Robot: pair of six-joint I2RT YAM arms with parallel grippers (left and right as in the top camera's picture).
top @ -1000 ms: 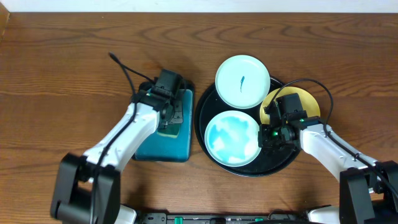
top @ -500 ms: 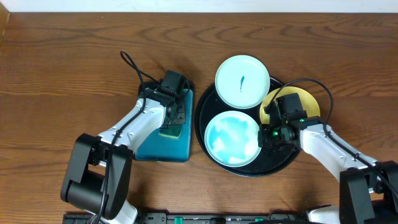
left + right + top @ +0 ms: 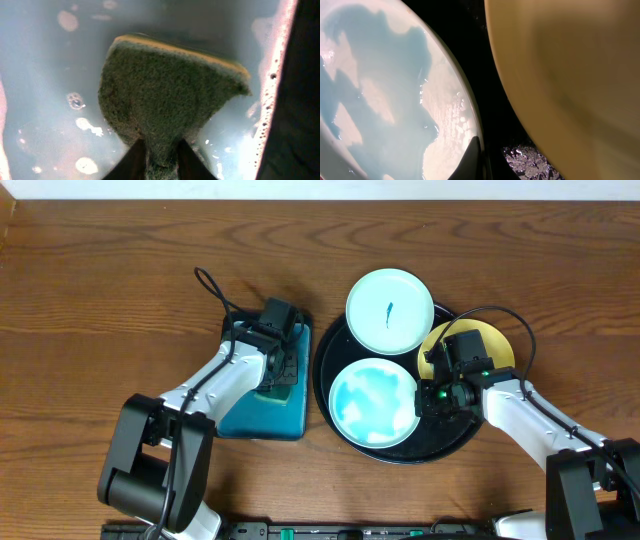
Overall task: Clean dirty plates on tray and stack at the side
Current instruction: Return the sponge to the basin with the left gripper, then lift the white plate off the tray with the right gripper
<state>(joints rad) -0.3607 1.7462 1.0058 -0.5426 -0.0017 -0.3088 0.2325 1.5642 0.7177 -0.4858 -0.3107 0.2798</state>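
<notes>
The round black tray (image 3: 322, 370) holds three plates. A mint-white plate (image 3: 390, 310) with a small dark smear lies at its back. At the front, a second plate (image 3: 372, 402) (image 3: 380, 90) is covered by a blue watery film. My right gripper (image 3: 433, 395) (image 3: 479, 159) is shut on this plate's right rim, one finger on the inside and the other just outside the rim. The yellow plate (image 3: 478, 340) (image 3: 570, 75) lies at the right, partly under my right arm. My left gripper (image 3: 278, 368) (image 3: 160, 145) is shut on a green-and-yellow sponge (image 3: 165, 90) over the water.
A rectangular black tray with a teal inside (image 3: 250, 418) sits left of the round tray and holds soapy water (image 3: 50, 75). A black cable (image 3: 212, 290) loops off my left arm. Bare wood table (image 3: 100, 300) lies to the left and behind.
My left arm swung its elbow in and the gripper lowered over the teal tray, still at the sponge. The right arm and the plates have not moved.
</notes>
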